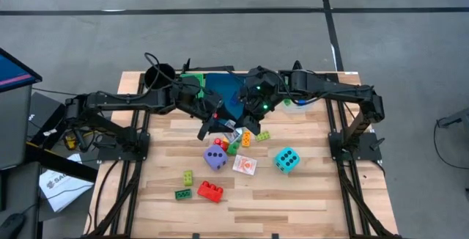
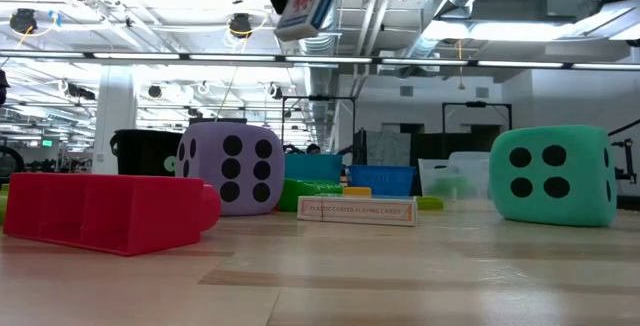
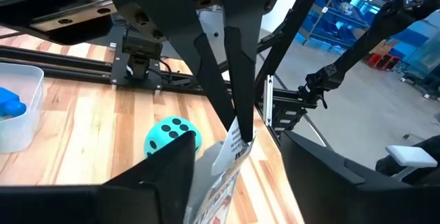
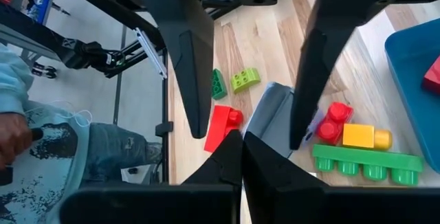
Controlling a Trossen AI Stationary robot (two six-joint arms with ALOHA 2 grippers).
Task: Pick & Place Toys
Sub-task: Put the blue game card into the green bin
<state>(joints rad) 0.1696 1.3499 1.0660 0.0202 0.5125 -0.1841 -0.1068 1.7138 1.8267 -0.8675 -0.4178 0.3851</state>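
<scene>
I see the right gripper [image 1: 220,122] at frame centre clamped on a white picture card [image 3: 230,157], lifted for transfer; left gripper jaws apart.

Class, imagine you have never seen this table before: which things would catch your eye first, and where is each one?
Two big dotted dice stand out on the wooden table: the purple dice near the middle and the teal dice to its right. Above them the right claw grips a white picture card in the air, with the open left claw close by. A red brick lies nearer the front edge.
</scene>
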